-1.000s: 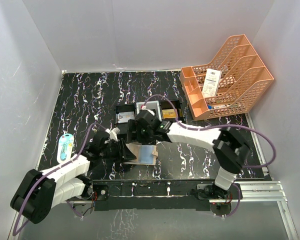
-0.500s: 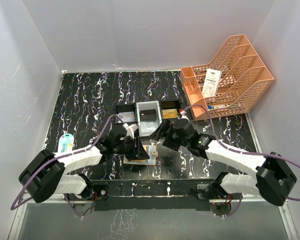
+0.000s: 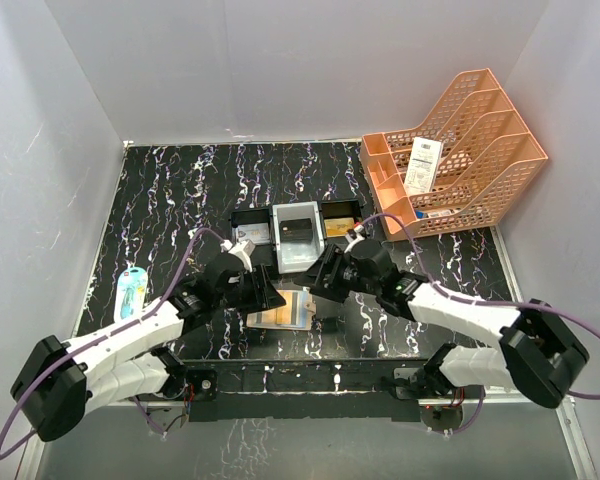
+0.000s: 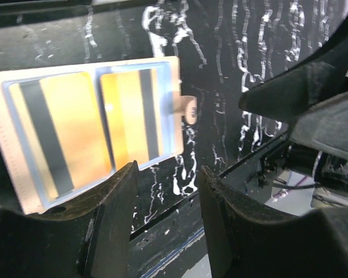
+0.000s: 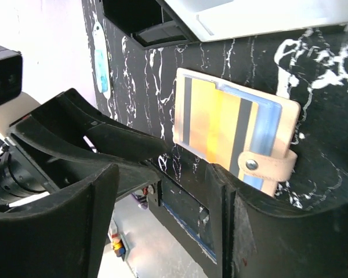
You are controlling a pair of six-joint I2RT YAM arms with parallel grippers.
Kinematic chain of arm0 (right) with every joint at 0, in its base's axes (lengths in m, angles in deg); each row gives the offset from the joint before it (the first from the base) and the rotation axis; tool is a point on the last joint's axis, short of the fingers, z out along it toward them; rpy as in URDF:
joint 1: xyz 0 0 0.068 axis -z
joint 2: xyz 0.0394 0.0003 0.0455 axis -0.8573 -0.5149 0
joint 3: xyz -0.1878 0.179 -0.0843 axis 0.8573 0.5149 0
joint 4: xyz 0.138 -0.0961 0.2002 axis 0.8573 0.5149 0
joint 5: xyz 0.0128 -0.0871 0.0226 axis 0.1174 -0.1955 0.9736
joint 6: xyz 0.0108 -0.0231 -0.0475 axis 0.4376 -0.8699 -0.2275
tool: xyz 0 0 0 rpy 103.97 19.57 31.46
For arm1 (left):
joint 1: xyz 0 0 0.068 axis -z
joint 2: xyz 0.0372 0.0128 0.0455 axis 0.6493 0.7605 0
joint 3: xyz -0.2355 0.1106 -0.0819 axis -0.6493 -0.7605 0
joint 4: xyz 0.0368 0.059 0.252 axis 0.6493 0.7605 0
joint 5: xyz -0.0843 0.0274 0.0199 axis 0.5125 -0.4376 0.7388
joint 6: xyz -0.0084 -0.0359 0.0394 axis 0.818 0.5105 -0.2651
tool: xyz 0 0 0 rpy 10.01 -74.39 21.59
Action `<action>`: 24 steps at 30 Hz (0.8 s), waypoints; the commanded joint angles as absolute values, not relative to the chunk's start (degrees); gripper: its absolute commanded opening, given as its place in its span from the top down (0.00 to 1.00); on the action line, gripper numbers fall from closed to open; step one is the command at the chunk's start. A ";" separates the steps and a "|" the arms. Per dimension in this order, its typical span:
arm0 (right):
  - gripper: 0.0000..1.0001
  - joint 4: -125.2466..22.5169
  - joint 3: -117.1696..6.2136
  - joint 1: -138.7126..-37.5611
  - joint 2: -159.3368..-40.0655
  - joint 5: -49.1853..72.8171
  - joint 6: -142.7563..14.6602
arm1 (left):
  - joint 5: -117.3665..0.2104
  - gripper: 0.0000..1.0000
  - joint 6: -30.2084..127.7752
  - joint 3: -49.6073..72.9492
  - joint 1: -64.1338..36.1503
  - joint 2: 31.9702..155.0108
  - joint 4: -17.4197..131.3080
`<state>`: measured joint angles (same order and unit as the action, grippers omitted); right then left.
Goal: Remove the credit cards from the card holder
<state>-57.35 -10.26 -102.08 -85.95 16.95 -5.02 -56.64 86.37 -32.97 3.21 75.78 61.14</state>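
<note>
Right now the card holder (image 3: pixel 283 310) lies opened flat on the black, white-veined surface (image 3: pixel 180 200), near its front edge and between your two pincers. Two gold credit cards (image 4: pixel 69 124) with dark stripes sit side by side in its pale blue slots. The snap tab (image 4: pixel 187 109) sticks out from one side.

Your left pincer (image 3: pixel 258 293) hangs just left of the holder, its fingers (image 4: pixel 113 214) parted and gripping nothing. In its wrist view, the gap between them shows only the surface and the holder's near edge. Neither fingertip touches the holder.

Your right pincer (image 3: pixel 325 282) hangs just right of the holder, on the tab side. Its fingers are also apart and it is empty.

Behind the holder stands a three-compartment tray (image 3: pixel 278 215). A black card (image 3: pixel 298 233) lies in its grey middle compartment and a gold card (image 3: pixel 338 227) in its right one. What the left compartment holds is unclear.

At the far right corner, an orange file rack (image 3: pixel 480 170) holds a white receipt (image 3: pixel 422 165). A small blue and white packet (image 3: pixel 130 293) lies near the left edge of the surface.
</note>
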 commanded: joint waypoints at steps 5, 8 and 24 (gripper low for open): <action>0.52 -61.16 -18.18 -103.26 -96.17 23.97 -8.02 | -56.09 0.48 93.36 -34.47 -0.15 77.08 60.41; 0.56 -61.02 -19.78 -103.42 -101.06 26.49 -8.82 | -55.59 0.46 92.86 -33.73 -1.55 77.47 61.42; 0.69 -59.29 -15.40 -103.24 -111.60 23.37 -11.03 | -49.52 0.46 87.97 -30.41 -2.79 89.06 58.15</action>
